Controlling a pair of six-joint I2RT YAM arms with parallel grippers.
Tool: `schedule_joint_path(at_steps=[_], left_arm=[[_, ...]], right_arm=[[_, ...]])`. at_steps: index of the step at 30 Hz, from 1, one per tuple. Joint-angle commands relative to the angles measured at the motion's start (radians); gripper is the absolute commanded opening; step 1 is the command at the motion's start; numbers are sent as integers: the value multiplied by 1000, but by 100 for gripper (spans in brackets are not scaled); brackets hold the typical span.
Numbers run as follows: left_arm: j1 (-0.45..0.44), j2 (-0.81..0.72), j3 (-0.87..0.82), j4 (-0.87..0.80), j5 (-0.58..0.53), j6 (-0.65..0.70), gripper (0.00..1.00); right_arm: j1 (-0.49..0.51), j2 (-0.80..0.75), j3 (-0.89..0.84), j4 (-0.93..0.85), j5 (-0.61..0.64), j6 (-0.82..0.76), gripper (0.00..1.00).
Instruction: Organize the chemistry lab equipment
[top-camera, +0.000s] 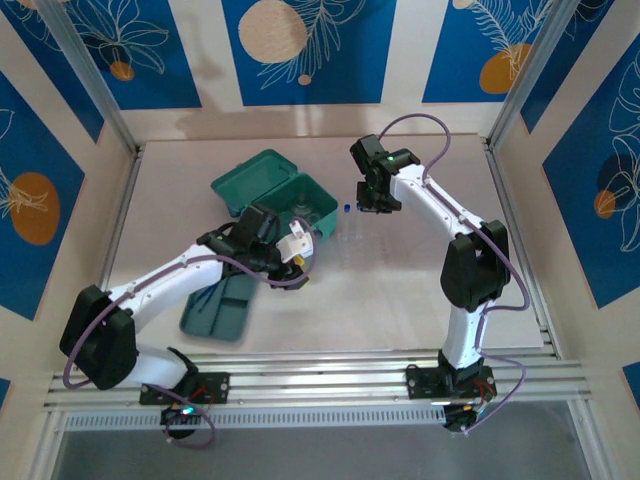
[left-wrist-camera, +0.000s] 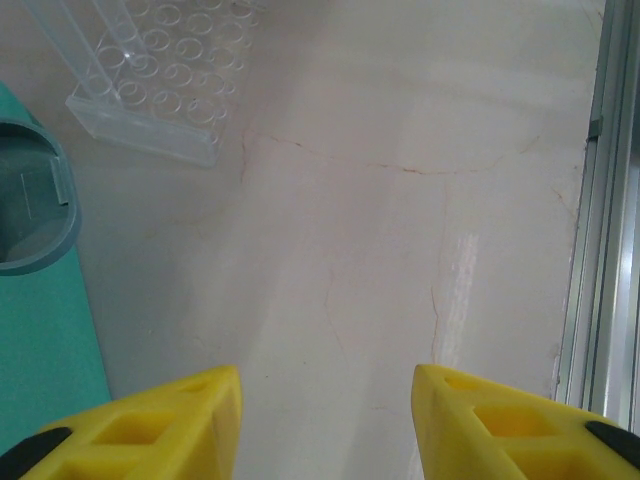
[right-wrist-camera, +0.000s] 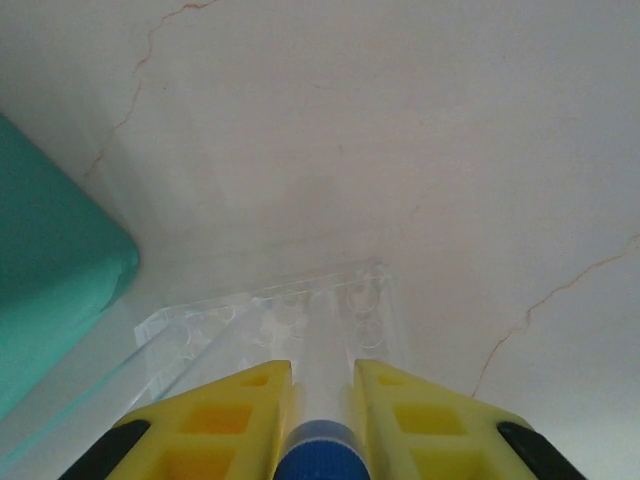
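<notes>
The right pincer (right-wrist-camera: 322, 415) is narrow, clamped on a clear tube with a blue cap (right-wrist-camera: 320, 452), whose clear end reaches the clear rack (right-wrist-camera: 200, 335). The rack stands on the surface (left-wrist-camera: 400, 250), just right of the teal case (top-camera: 275, 185). One more tube stands in the rack. The left pincer (left-wrist-camera: 328, 420) is wide and empty over bare surface beside the case. The dark-green tray (top-camera: 218, 308) lies near left.
</notes>
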Motion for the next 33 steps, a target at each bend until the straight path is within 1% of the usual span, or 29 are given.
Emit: schedule_joint_path(at_steps=[1,13,17,20,25,33], left_arm=[[5,-25,-8,-17,4,14,48],[5,-24,-8,-18,7,14,48],[6,-25,-8,-18,5,13,48],[5,-25,-8,-16,5,15,48],[5,-25,-9,-16,2,16,48],[5,-24,-8,-13,-7,13,48]], right_arm=[[-6,5,22,-21,15,0,23],[-3,-22,25,-33,22,-1,24],[-4,-51,27,-38,30,-1,25],[-5,-70,45,-55,42,-4,28],[-8,-113,68,-78,54,-7,28],[33,-167,75,-100,64,6,29]])
